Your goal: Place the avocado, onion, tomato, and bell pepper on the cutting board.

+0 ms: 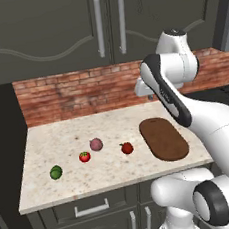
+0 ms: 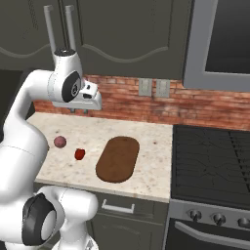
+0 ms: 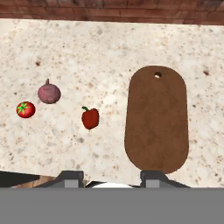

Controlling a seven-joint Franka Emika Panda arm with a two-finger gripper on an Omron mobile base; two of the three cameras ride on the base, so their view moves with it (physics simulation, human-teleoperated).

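Nearest thing: cutting board [image 3: 156, 120], bare, lying just past the fingertips in the hand view and a little to their right, its long axis running away from the counter's front edge toward the brick wall.
Tool: gripper [image 2: 78, 111] raised well above the counter near the wall, jaws spread wide open, holding nothing.
Closest food: bell pepper [image 3: 90, 118], just left of the board (probably the first pick).
Further left: onion [image 3: 49, 93] and tomato [image 3: 26, 109], near each other but apart.
Farthest: avocado [image 1: 55, 172], at the counter's left end, well apart from the board.
Deciding relation: every food lies to the board's left, so each carry runs left to right.
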